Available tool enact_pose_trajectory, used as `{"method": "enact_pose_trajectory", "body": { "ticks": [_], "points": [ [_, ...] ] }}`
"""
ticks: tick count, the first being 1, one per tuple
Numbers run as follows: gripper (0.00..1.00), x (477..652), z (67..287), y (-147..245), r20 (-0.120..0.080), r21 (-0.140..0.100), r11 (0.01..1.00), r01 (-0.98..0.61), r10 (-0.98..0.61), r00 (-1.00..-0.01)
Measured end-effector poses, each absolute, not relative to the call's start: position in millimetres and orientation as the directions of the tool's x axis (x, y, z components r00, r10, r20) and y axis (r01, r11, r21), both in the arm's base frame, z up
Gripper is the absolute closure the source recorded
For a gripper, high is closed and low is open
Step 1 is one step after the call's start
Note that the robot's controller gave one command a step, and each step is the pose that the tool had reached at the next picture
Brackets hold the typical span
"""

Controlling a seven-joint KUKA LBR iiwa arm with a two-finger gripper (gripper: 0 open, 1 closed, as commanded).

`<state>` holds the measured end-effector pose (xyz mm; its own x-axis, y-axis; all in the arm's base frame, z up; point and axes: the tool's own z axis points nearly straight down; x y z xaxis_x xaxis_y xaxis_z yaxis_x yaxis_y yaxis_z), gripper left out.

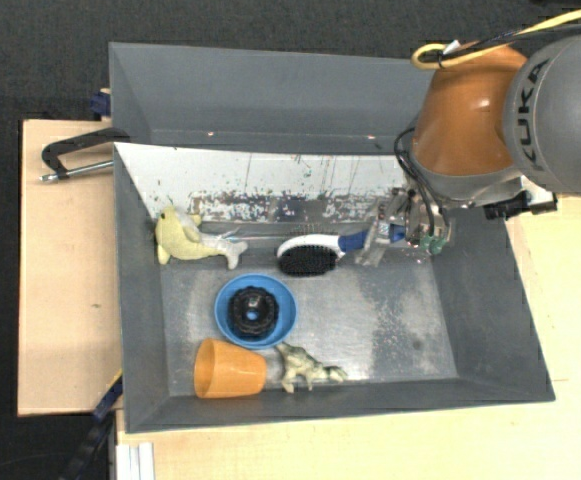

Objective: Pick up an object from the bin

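Orange cup (228, 368) lay tipped at the near side of the bin (390, 400). My pincer (402, 234) hung at the blue handle end of the black hairbrush (306, 257), toward the back; open or closed, I couldn't tell. Judged best: straddle the handle crosswise, then close.

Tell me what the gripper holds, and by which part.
It cannot be told. The gripper sits at the blue handle end of the black hairbrush, but a grip on that handle cannot be made out.
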<state>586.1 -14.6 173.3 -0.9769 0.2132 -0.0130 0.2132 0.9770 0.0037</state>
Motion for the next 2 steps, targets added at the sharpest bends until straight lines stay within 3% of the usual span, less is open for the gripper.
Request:
{"method": "enact_pose_trajectory", "body": {
  "ticks": [1, 2],
  "points": [
    [1.0, 578.7, 67, -140, 0.005, -0.003, 0.974, 0.224, 0.224, -0.974],
    [1.0, 577.2, 193, -115, -0.012, 0.003, 0.958, 0.286, 0.286, -0.958]
  ]
}}
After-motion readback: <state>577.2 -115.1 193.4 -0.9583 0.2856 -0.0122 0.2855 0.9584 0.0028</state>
